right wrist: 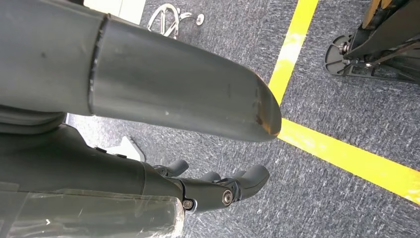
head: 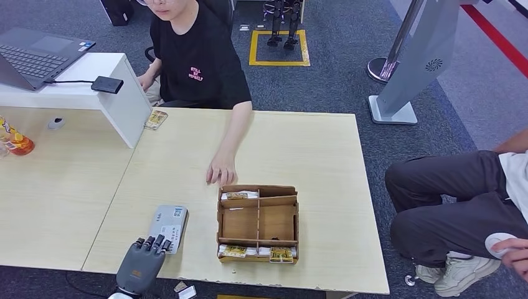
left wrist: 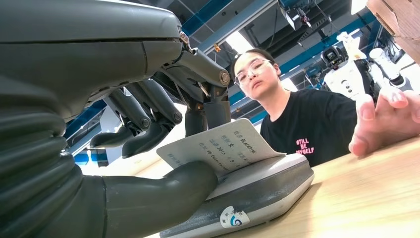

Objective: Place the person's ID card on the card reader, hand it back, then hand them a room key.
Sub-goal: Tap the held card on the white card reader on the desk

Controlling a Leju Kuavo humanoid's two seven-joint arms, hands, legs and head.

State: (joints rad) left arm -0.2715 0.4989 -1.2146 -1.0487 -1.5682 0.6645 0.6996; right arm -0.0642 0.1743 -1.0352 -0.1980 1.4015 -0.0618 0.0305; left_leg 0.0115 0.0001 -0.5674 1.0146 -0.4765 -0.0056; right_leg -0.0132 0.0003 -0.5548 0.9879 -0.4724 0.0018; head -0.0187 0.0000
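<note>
Broadly: pale wooden table (head: 311, 143) spans head view; person (head: 199, 56) in black shirt sits at far edge, hand (head: 221, 169) flat on top just beyond wooden organizer (head: 258, 222) holding room key cards (head: 281, 253). Left hand (head: 142, 265) reaches from near edge onto grey card reader (head: 170, 225), palm down. Wrist view: thumb (left wrist: 163, 191) under ID card (left wrist: 220, 146), dark fingers (left wrist: 148, 116) curled above, card pinched, lying on reader top. Right hand (right wrist: 218, 191) hangs over carpet, fingers loosely curled, holding nothing.
</note>
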